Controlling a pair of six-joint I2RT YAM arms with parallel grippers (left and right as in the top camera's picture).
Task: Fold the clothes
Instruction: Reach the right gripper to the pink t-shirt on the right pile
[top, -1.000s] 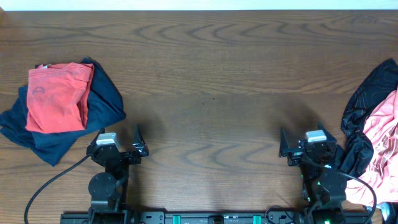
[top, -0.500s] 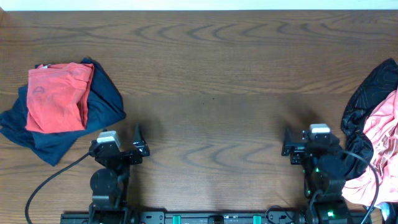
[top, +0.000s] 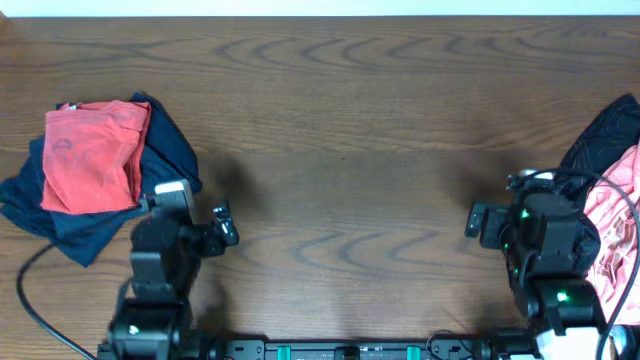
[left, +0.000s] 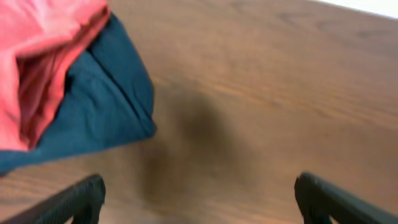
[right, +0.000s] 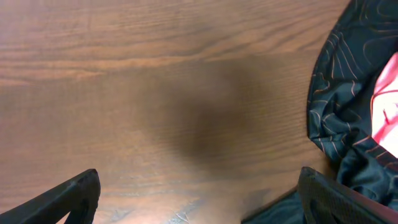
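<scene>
The light salmon-pink T-shirt (top: 618, 205) lies crumpled at the table's right edge, partly under and beside a black patterned garment (top: 600, 140). A strip of the shirt shows in the right wrist view (right: 388, 102); its lettering is hidden. My right gripper (top: 478, 222) is open and empty, just left of that pile, above bare wood (right: 199, 196). My left gripper (top: 224, 226) is open and empty, right of the left pile, over bare wood (left: 199, 202).
A folded red-orange shirt (top: 92, 158) lies on a dark navy garment (top: 165, 160) at the left; both show in the left wrist view, shirt (left: 37, 56) and navy garment (left: 99, 106). The black patterned garment shows in the right wrist view (right: 342, 93). The brown wooden table (top: 340, 130) spans the middle.
Both arms have turned their grippers at the front edge. The left gripper stayed in place; the right arm shifted right toward the pink shirt. The clothes have not moved.
</scene>
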